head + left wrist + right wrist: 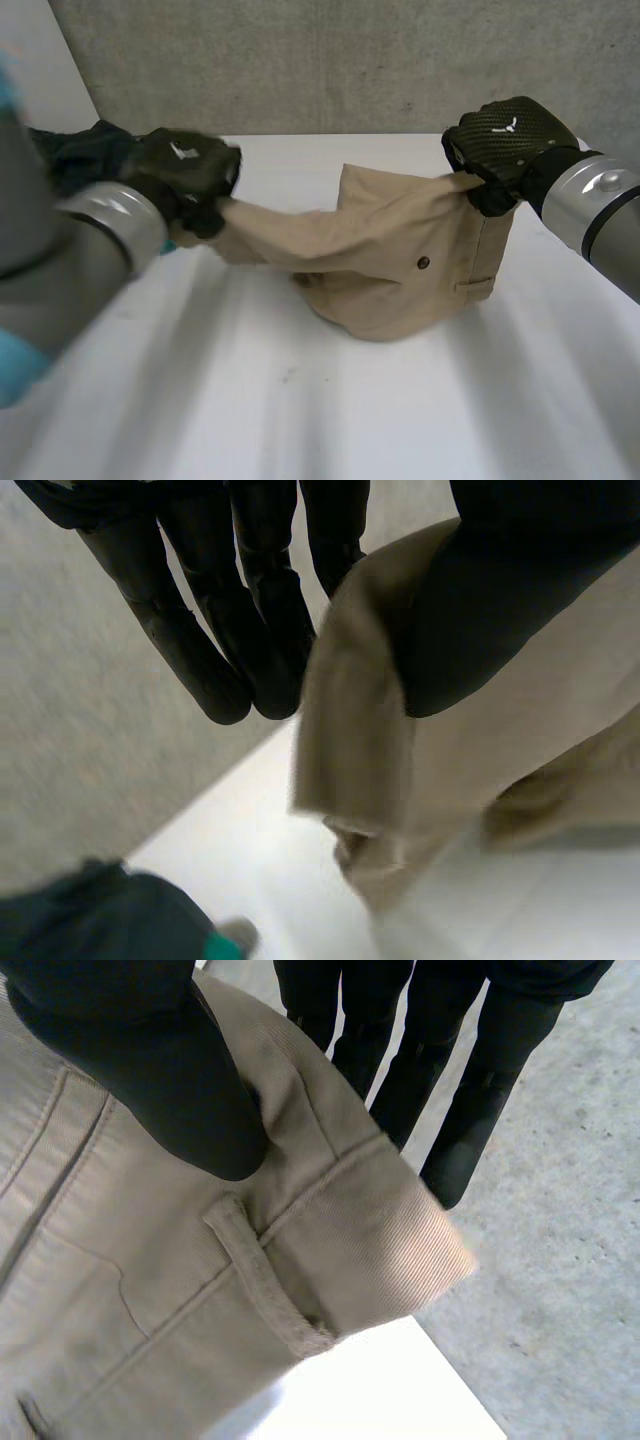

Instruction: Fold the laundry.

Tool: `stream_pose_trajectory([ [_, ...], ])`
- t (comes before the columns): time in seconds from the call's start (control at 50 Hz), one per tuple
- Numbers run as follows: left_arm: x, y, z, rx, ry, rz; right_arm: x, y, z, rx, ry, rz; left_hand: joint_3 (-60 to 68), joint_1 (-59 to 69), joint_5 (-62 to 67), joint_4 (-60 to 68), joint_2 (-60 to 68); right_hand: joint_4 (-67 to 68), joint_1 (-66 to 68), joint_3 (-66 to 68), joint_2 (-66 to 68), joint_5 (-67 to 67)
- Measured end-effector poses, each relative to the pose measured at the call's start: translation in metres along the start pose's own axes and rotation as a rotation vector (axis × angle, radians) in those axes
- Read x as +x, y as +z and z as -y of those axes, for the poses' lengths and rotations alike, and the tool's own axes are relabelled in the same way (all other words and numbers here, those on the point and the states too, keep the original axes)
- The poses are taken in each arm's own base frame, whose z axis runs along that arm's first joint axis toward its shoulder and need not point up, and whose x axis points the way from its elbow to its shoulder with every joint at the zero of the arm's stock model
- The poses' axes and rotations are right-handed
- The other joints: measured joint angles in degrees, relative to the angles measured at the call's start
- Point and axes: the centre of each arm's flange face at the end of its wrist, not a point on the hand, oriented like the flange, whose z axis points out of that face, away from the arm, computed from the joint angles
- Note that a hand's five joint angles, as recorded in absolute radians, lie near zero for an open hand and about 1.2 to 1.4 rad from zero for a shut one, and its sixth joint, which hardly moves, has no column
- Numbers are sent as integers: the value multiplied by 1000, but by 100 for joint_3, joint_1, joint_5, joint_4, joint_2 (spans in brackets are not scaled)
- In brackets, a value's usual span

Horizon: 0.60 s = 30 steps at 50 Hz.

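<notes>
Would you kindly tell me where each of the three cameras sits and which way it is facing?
Head view: between and behind the arms, looking down at the white table; both arms show, left hand and right hand holding up the beige garment.
Left wrist view: on the left wrist, looking along the palm; left hand pinches a garment edge.
Right wrist view: on the right wrist; right hand pinches the waistband.
All three share the garment.

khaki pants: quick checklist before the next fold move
1. Grip of the left hand on the khaki pants: ok, pinched.
2. Grip of the right hand on the waistband by the belt loop: ok.
3. Cloth spread flat: not ok, held up between both hands.
4. Which part the left hand holds: cannot tell.
5. The dark garment lies apart from the pants: ok.
</notes>
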Motion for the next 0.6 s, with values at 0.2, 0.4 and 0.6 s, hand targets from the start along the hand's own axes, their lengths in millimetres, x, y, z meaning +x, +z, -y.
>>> stream_pose_trajectory([
  [0.2,-33,-26,47,91,43,34,4,11,0,-12,-53,7,11,0,0,1,12,0,0,0,0,0],
  [0.4,-39,68,28,60,96,83,-6,67,-3,54,-90,-17,14,0,0,4,15,2,0,32,0,0],
  [0.6,-92,91,130,608,14,338,58,117,88,624,-48,-547,15,0,0,5,18,9,0,34,0,0],
])
